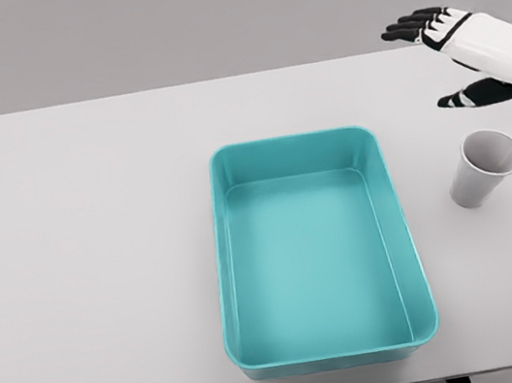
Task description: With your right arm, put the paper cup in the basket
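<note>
A white paper cup (482, 169) stands upright on the table, just right of the teal basket (230, 255), a rectangular bin with nothing inside it. My right hand (439, 62) hovers above and behind the cup at the upper right, its black-tipped fingers spread and its thumb held apart below them. It holds nothing and does not touch the cup. The left arm does not show.
The white table (81, 260) fills the view, with its far edge near the top and its front edge at the bottom. A grey wall rises behind it.
</note>
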Motion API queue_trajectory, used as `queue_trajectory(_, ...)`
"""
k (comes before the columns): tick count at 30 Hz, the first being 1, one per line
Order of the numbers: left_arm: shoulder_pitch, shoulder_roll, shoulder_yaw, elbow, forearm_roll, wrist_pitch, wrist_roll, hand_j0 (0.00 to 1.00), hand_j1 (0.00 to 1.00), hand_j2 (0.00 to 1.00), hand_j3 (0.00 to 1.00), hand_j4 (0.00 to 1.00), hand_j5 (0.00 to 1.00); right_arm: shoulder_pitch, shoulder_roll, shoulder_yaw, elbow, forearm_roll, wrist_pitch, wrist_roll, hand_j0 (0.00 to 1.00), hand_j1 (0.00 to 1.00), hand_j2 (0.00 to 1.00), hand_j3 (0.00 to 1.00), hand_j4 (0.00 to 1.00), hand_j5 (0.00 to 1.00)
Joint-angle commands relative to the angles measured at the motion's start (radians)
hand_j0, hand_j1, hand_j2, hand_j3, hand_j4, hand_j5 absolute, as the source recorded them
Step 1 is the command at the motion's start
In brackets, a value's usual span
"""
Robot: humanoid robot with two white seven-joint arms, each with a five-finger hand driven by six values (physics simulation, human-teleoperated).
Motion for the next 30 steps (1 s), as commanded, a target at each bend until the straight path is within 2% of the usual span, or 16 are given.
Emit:
queue_trajectory(1, 0.000, 0.000, 0.001, 0.000, 0.001, 0.000, 0.000, 1.00, 1.00, 1.00, 1.00, 1.00, 1.00, 0.000, -0.005, 0.012, 0.006, -0.006, -0.002, -0.004, 1.00, 1.00, 1.00, 1.00, 1.00, 1.00)
queue_trajectory(3, 0.000, 0.000, 0.001, -0.001, 0.001, 0.000, 0.000, 1.00, 1.00, 1.00, 1.00, 1.00, 1.00, -0.006, -0.009, 0.011, 0.018, -0.014, -0.006, 0.003, 1.00, 1.00, 1.00, 1.00, 1.00, 1.00)
queue_trajectory(4, 0.000, 0.000, 0.001, 0.000, 0.001, 0.000, 0.000, 1.00, 1.00, 1.00, 1.00, 1.00, 1.00, -0.017, -0.020, 0.011, 0.047, -0.019, -0.016, 0.005, 1.00, 1.00, 1.00, 1.00, 1.00, 1.00)
queue_trajectory(6, 0.000, 0.000, -0.001, 0.000, 0.001, 0.000, 0.000, 1.00, 1.00, 1.00, 1.00, 1.00, 1.00, -0.023, -0.082, 0.029, 0.107, -0.086, -0.032, 0.005, 1.00, 1.00, 1.00, 1.00, 1.00, 1.00)
queue_trajectory(8, 0.000, 0.000, 0.001, 0.000, 0.000, 0.000, 0.000, 1.00, 1.00, 1.00, 1.00, 1.00, 1.00, -0.015, -0.158, 0.066, 0.148, -0.259, -0.031, 0.005, 1.00, 1.00, 1.00, 1.00, 1.00, 1.00)
queue_trajectory(9, 0.000, 0.000, -0.001, 0.000, -0.001, 0.000, 0.000, 1.00, 1.00, 1.00, 1.00, 1.00, 1.00, -0.015, -0.190, 0.119, 0.188, -0.350, -0.032, 0.005, 1.00, 1.00, 1.00, 1.00, 1.00, 1.00)
queue_trajectory(10, 0.000, 0.000, 0.001, 0.000, 0.001, 0.000, 0.000, 1.00, 1.00, 1.00, 1.00, 1.00, 1.00, -0.021, -0.201, 0.210, 0.247, -0.507, -0.056, 0.003, 1.00, 1.00, 1.00, 1.00, 1.00, 1.00)
queue_trajectory(11, 0.000, 0.000, -0.001, -0.001, 0.001, 0.000, 0.000, 1.00, 1.00, 1.00, 1.00, 1.00, 1.00, -0.017, -0.212, 0.250, 0.259, -0.581, -0.056, -0.001, 1.00, 1.00, 1.00, 1.00, 1.00, 1.00)
queue_trajectory(13, 0.000, 0.000, -0.001, 0.000, 0.001, 0.000, 0.000, 1.00, 1.00, 1.00, 1.00, 1.00, 1.00, 0.000, -0.273, 0.255, 0.259, -0.606, -0.056, -0.004, 1.00, 1.00, 1.00, 1.00, 1.00, 1.00)
queue_trajectory(14, 0.000, 0.000, 0.001, 0.000, 0.001, 0.000, 0.000, 1.00, 1.00, 1.00, 1.00, 1.00, 1.00, 0.020, -0.295, 0.256, 0.259, -0.656, -0.056, -0.004, 1.00, 1.00, 1.00, 1.00, 1.00, 1.00)
queue_trajectory(16, 0.000, 0.000, 0.001, 0.000, 0.001, 0.000, 0.000, 1.00, 1.00, 1.00, 1.00, 1.00, 1.00, 0.097, -0.296, 0.258, 0.251, -0.781, -0.056, -0.004, 1.00, 1.00, 1.00, 1.00, 1.00, 1.00)
queue_trajectory(17, 0.000, 0.000, -0.001, 0.000, 0.001, 0.000, 0.000, 1.00, 1.00, 1.00, 1.00, 1.00, 1.00, 0.139, -0.298, 0.258, 0.248, -0.789, -0.056, -0.004, 1.00, 1.00, 1.00, 1.00, 1.00, 1.00)
queue_trajectory(19, 0.000, 0.000, 0.001, 0.000, 0.001, 0.000, 0.000, 1.00, 1.00, 1.00, 1.00, 1.00, 1.00, 0.172, -0.301, 0.256, 0.245, -0.793, -0.056, -0.004, 1.00, 1.00, 1.00, 1.00, 1.00, 1.00)
queue_trajectory(22, 0.000, 0.000, -0.001, 0.000, 0.001, 0.000, 0.000, 1.00, 1.00, 1.00, 1.00, 1.00, 1.00, 0.183, -0.304, 0.256, 0.236, -0.848, -0.056, -0.004, 1.00, 1.00, 1.00, 1.00, 1.00, 1.00)
queue_trajectory(30, 0.000, 0.000, -0.001, -0.001, 0.000, 0.000, 0.000, 1.00, 1.00, 1.00, 1.00, 1.00, 1.00, 0.179, -0.322, 0.256, 0.236, -0.847, -0.056, -0.004, 1.00, 1.00, 1.00, 1.00, 1.00, 1.00)
